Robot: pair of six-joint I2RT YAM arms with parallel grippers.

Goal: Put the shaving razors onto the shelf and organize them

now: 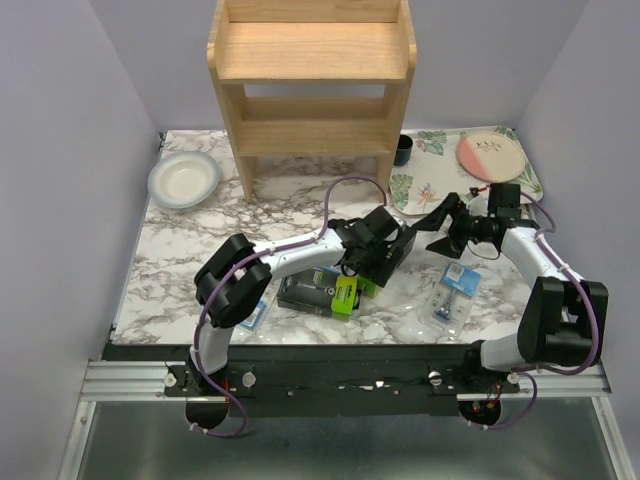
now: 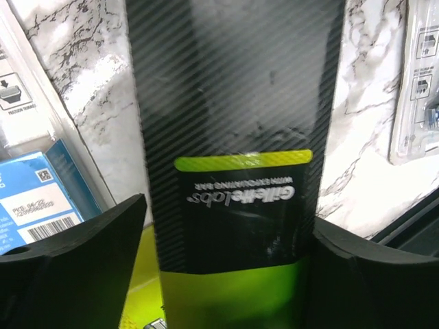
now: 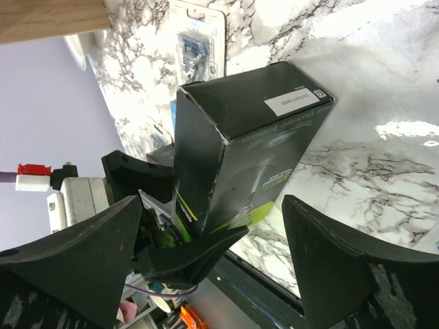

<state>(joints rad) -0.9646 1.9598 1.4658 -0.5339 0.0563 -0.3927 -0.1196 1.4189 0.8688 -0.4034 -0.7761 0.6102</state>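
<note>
- Now the left gripper clamps the black box by its long sides, one finger pressed against each side near the lime-green end.
- From the right wrist view, this box is tilted with its dark end raised off the marble table.
- The right gripper hangs just beside the held box, its jaws spread wide and gripping nothing; the box shows between its two fingers without touching them.
- A second black box lies flat on the table near the front edge, beside the left arm.
- One clear blister pack lies flat to the right, below the right gripper.
- Another blue-card pack lies partly hidden under the left arm's elbow.
- The wooden shelf stands at the back of the table, well apart from every pack.
- A white bowl sits to the left of the shelf, and a pink plate to its right.
</note>
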